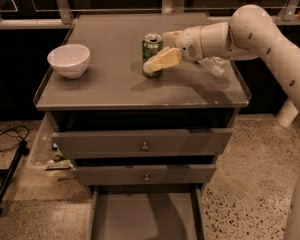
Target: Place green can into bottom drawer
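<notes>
The green can (151, 44) stands upright on the grey cabinet top (110, 84), right of centre. My gripper (157, 50) reaches in from the right and is open. Its near finger (162, 60) lies across the front of the can and its far finger (171, 34) is just behind and to the right of it, so the can sits between them. The bottom drawer (145, 219) is pulled out at the foot of the cabinet, and its flat grey floor shows bare.
A white bowl (69, 60) sits at the left of the cabinet top. A clear plastic bottle (215, 65) lies under my arm at the right. Two upper drawers (145, 143) with small knobs stand slightly ajar. A black cable (7, 139) lies on the floor at left.
</notes>
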Tool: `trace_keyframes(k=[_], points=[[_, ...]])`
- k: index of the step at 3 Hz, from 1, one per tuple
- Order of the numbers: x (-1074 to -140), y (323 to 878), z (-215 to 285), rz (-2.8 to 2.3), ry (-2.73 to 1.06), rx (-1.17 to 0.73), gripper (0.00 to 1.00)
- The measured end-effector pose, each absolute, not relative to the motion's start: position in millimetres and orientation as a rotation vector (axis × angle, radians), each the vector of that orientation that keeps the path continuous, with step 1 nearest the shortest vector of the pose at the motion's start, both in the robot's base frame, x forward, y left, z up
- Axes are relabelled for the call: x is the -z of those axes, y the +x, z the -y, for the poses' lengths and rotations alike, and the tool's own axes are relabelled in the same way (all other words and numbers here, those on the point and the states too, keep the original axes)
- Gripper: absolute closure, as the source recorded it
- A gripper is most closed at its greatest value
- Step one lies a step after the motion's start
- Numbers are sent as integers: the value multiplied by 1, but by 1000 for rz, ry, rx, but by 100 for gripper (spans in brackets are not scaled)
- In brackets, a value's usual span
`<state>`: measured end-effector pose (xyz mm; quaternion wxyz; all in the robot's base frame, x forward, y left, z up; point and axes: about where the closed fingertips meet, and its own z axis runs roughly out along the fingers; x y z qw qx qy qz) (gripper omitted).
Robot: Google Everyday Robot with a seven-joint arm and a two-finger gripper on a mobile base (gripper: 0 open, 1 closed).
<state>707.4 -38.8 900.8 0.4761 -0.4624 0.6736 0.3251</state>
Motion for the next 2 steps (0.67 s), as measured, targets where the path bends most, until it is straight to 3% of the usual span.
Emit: trace_keyframes(k=[2], points=[[-901, 708, 38, -1648, -1127, -798, 43]])
